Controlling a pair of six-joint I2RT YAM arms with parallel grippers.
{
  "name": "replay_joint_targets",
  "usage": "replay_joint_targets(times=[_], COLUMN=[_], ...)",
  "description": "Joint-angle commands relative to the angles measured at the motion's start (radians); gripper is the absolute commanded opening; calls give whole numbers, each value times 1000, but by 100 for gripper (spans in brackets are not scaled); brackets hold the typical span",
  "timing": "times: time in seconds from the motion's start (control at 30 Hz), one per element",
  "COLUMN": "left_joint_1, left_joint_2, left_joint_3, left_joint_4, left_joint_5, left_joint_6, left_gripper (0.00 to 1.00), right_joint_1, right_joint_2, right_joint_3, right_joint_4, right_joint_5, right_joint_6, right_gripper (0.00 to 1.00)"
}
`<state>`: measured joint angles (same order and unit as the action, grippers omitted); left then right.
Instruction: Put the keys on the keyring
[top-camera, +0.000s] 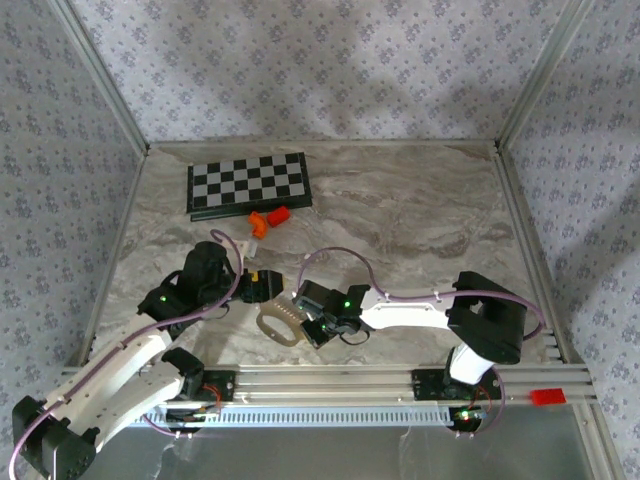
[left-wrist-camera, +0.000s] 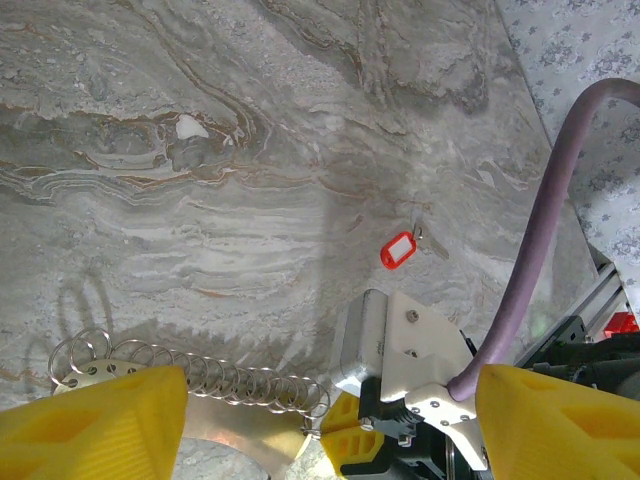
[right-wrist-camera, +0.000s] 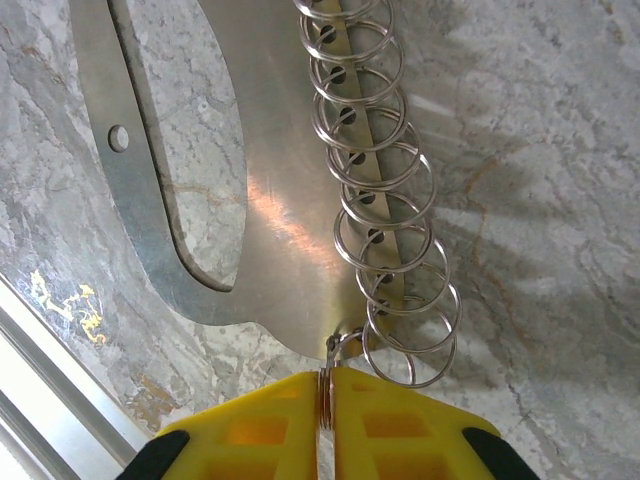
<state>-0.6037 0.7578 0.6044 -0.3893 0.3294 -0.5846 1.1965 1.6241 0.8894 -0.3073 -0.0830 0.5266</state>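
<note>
Risk: slip | right gripper (right-wrist-camera: 325, 400) pinches thin silver end ring (right-wrist-camera: 333, 350) on flat steel ring-lined plate (right-wrist-camera: 280, 220), wire may twist free | left gripper (left-wrist-camera: 320, 415) wide, empty | red oblong plastic-tag keyring (left-wrist-camera: 397, 249) lies apart on marble table (left-wrist-camera: 200, 250)

One chessboard (top-camera: 248, 183), one orange curved piece, one red piece, one red keyring (left-wrist-camera: 397, 249), one ring-lined metal plate (right-wrist-camera: 290, 230)
</note>
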Motion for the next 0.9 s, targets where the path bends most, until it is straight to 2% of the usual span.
replay_joint_targets(times=[0.0,0.6,0.87], left_joint_1=[5,5,5], left_joint_2=[-14,-59,-61], left_joint_3=[5,14,12], left_joint_4=[11,-19,-20], left_joint_5=[13,-3,0], left_joint_6=[26,46,51], left_gripper=[75,76,76], right_joint_1=[3,2,2], right_joint_2=[14,26,20], right_joint_3=[33,34,31], right_joint_4=[-32,-24,-24], right_joint_5=[6,4,6], right_joint_6=[-22,-35,-35], right_gripper=[11,14,10])
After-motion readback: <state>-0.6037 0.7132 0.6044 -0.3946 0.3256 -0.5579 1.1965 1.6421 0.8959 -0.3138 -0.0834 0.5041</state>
